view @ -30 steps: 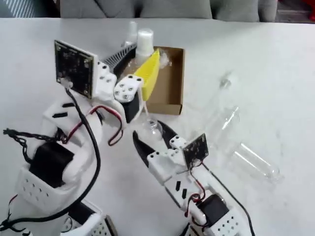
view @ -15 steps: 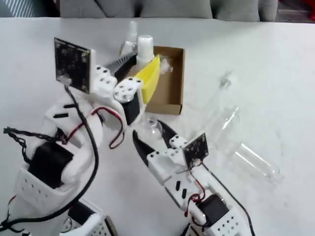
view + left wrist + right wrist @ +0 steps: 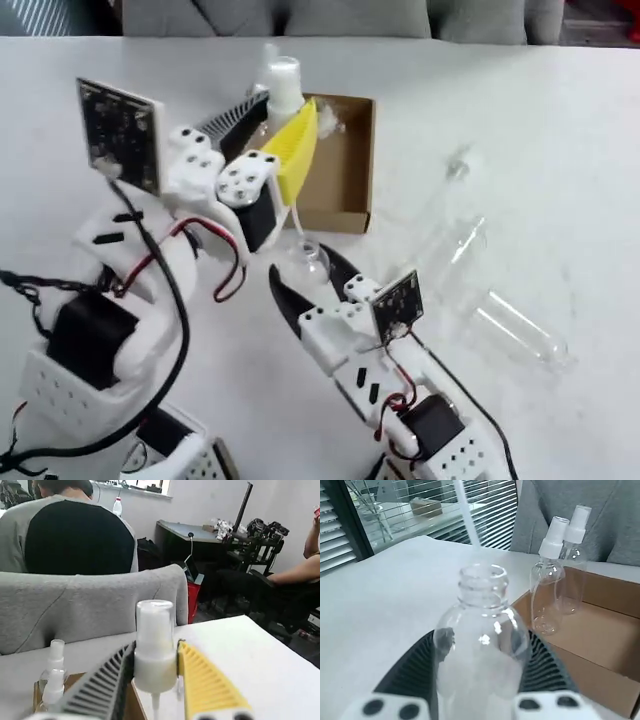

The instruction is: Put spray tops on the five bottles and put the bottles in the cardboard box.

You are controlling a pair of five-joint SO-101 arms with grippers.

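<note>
My left gripper (image 3: pixel 278 105) (image 3: pixel 155 652) is shut on a white spray top (image 3: pixel 283 80) (image 3: pixel 155 645), held high over the near-left corner of the cardboard box (image 3: pixel 345 170). Its thin tube (image 3: pixel 468 517) hangs down to the mouth of a clear open bottle (image 3: pixel 308 262) (image 3: pixel 480 645). My right gripper (image 3: pixel 305 266) (image 3: pixel 480 672) is shut on that upright bottle, just in front of the box. Two bottles with spray tops (image 3: pixel 547 587) (image 3: pixel 572 572) stand in the box (image 3: pixel 600 635); one of them (image 3: pixel 52 677) shows beside my left fingers.
Two clear bottles without tops (image 3: pixel 455 215) (image 3: pixel 520 332) lie on the white table to the right of the box. A grey chair back (image 3: pixel 90 605) stands beyond the table's far edge.
My left arm has shifted left and slightly away, carrying the spray top with it. The right gripper and its bottle have stayed in place.
</note>
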